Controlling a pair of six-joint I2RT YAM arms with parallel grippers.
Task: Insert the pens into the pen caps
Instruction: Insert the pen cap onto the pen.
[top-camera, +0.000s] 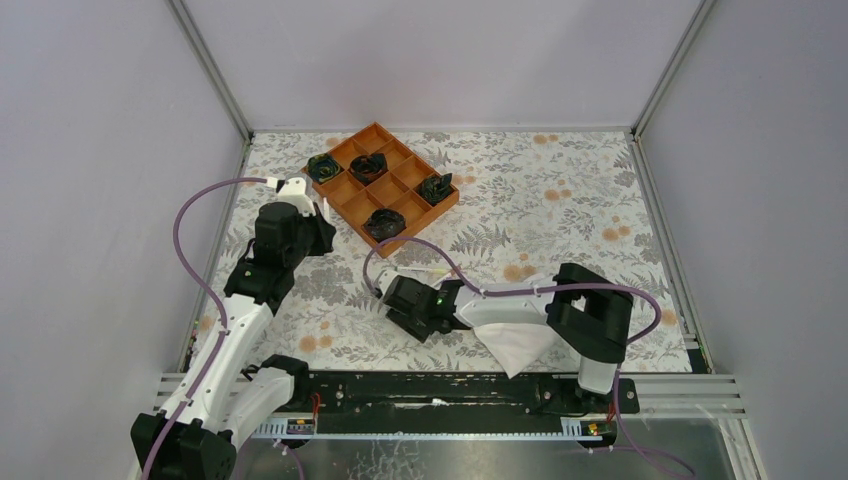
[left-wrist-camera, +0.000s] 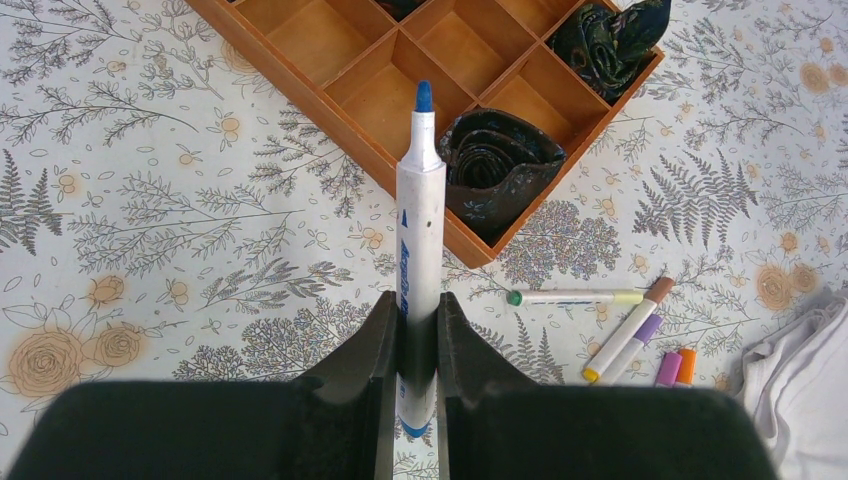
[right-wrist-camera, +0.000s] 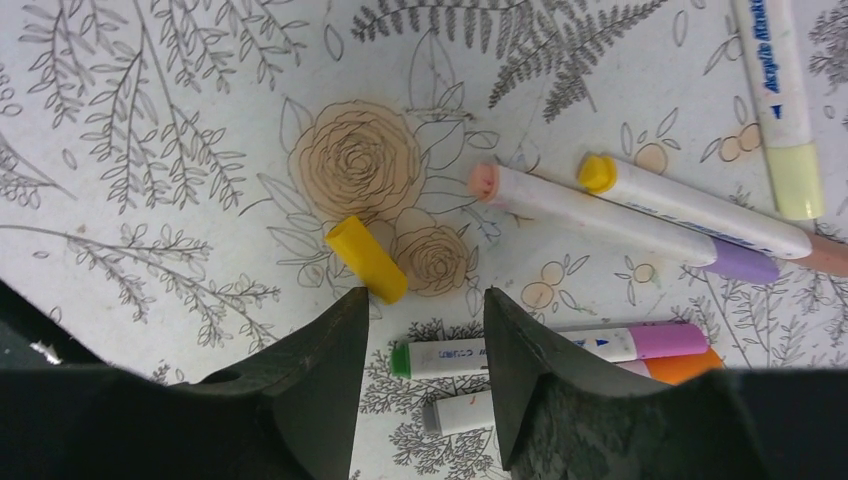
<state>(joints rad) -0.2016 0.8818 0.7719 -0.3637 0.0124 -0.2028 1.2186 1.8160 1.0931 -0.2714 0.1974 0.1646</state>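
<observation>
— Grip on the left side?
— Narrow and firm. The left gripper (left-wrist-camera: 418, 305) held the blue-tipped pen (left-wrist-camera: 420, 215) low on its barrel. The bare tip stood well ahead of the jaws, on their centre line and off the table (left-wrist-camera: 150, 250).

— And the right?
— Low over the table, the right gripper (right-wrist-camera: 425, 335) had its jaws about half spread with nothing between them. The yellow cap (right-wrist-camera: 367, 258) lay just ahead of one finger's tip, slanted, off to that side of the gap.

— Anything crowding it?
— The other pens (right-wrist-camera: 620, 215) lay ahead of the opposite finger and out past it. Most seemed capped already. The green-ended pen (right-wrist-camera: 480, 355) ran almost under that finger.

— How to take the cap well?
— My judgement: slide sideways until the cap sat mid-gap, then turn the wrist so the fingers closed across its short width. Pinch near the closed end and leave the mouth free. I could not tell which end was open. It was small and round, so it would likely roll or squirt out if caught off-centre. Keep the far finger off the green-ended pen.

— And the joining?
— Line the mouth up with the tip and push straight along the barrel. That low hold left a long overhang, so a crooked push might tilt the pen. No blue cap showed in any view.
</observation>
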